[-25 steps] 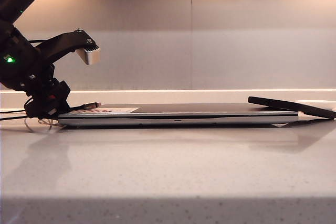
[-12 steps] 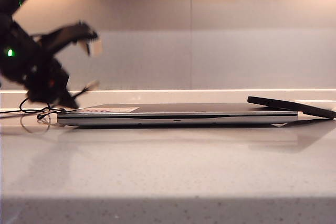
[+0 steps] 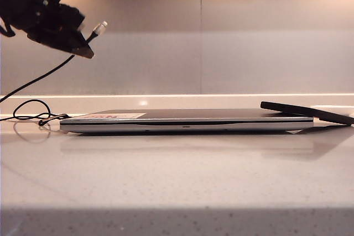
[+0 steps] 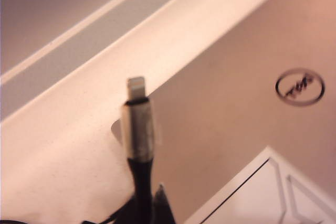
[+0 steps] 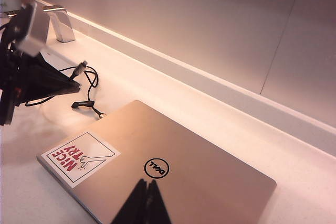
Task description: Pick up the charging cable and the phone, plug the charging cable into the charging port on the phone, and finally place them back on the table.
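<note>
Left gripper point(image 3: 77, 40): clamped on the charging cable point(image 3: 38, 78) just behind its plug point(image 4: 139, 124), high at about ten o'clock in the exterior view, plug tip poking out toward two o'clock. Rest of the cord: hanging down to loose loops on the table point(image 3: 177, 181) near the left end of the laptop point(image 3: 188, 120). Right gripper point(image 5: 143, 203): shut, empty, hovering over the laptop lid. Phone point(image 3: 307, 111): at three o'clock in the exterior view, one end propped on the laptop's right edge, untouched.

Risks, as judged: short hold behind the plug, so twisting or slipping under pressure at the port; trailing loops snagging the laptop corner; tilted phone sliding off during pickup; shut right fingers merely shoving it.
</note>
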